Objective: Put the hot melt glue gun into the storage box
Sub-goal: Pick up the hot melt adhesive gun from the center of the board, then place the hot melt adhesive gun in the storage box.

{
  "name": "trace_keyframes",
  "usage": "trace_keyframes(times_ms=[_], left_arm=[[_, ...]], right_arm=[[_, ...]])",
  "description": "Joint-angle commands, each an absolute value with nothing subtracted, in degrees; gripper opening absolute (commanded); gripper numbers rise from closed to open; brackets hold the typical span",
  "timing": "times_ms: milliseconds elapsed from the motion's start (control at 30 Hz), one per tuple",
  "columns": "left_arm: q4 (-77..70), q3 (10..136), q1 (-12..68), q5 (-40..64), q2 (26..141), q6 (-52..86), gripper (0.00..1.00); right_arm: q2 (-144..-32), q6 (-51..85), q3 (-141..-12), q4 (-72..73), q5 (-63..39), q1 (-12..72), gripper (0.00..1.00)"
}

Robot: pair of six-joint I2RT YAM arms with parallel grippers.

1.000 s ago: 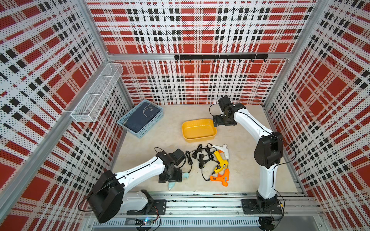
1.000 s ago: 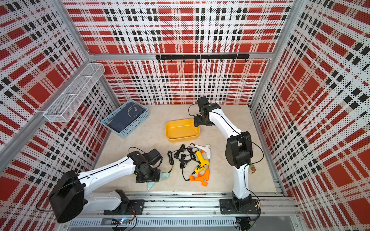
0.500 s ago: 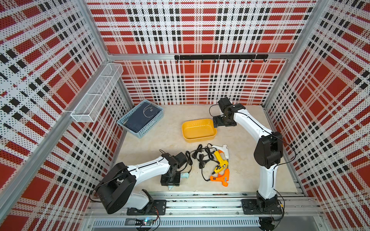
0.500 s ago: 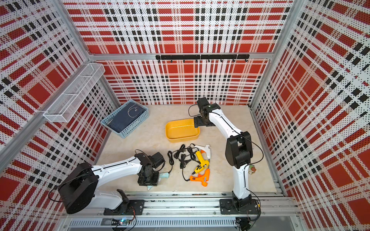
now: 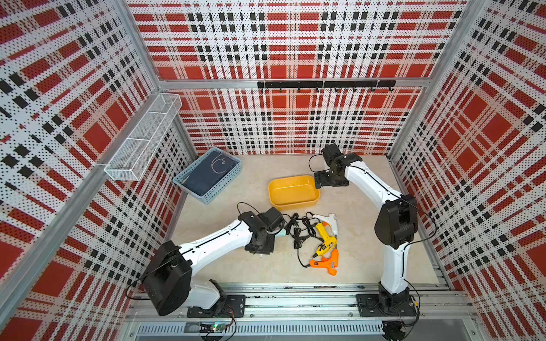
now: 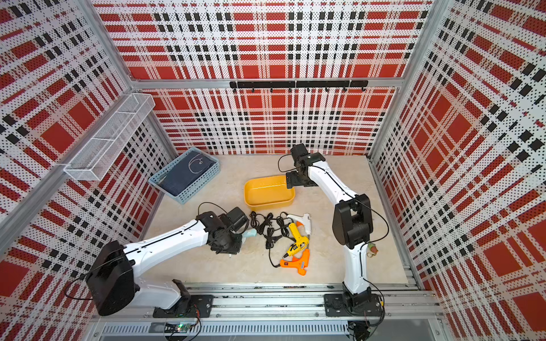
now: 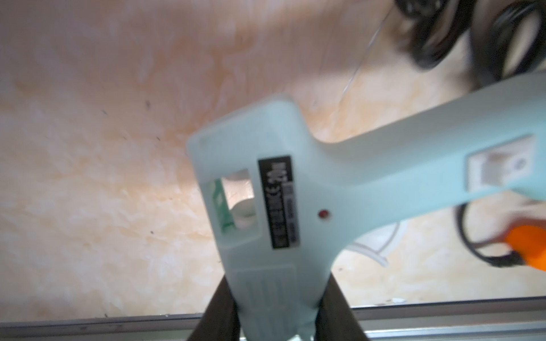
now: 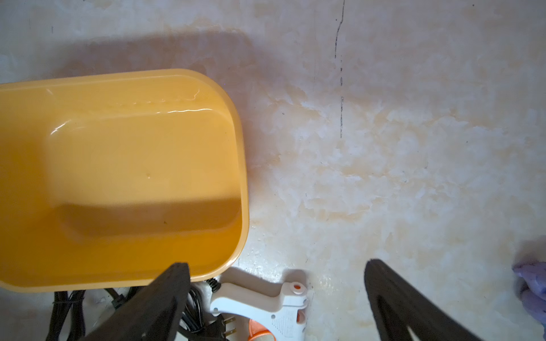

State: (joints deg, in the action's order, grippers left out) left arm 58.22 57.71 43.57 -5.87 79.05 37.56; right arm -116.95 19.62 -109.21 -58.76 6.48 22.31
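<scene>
**Mint-green glue gun [image 7: 295, 183] gripped, storage box [image 5: 295, 178] empty**

The gun's barrel sits clamped in the left hand [image 7: 277, 277], low over the surface [image 7: 88, 177] near the front rail and well apart from the yellow box. Nothing lies in the box, so by my reading the carry and release are both left to do. The right hand [image 8: 276, 264] hangs wide open beside the box's edge, holding nothing. A white gun [image 5: 328, 220], a yellow gun [image 5: 326, 240] and an orange gun [image 5: 328, 261] lie among black cords [image 5: 298, 227]. The mint gun is lifted, not resting, though the wrist view is blurred, and in both top views the arm hides most of it.
</scene>
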Motion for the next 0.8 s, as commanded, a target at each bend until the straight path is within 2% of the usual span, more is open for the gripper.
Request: trace_keyframes(times_ms=[0,167,400,767], left_arm=[[62.3,66.0,42.1,-12.3,74.9,35.9,0.00],[62.2,76.5,39.4,-16.3,73.9,33.1,0.00],[57.6,90.8,36.2,-14.1,85.2,27.7,0.00],[48.4,89.2,35.8,-10.0,94.8,23.1,0.00]], right_arm=[[-115.4,20.1,-107.9,-58.2,6.8,22.0,1.00],[-115.4,20.0,-106.4,-57.4,6.9,21.9,1.00],[-113.2,21.0,-103.2,-55.6,7.0,20.1,1.00],[-107.5,21.5,-97.2,-53.6,8.4,17.3,1.00]])
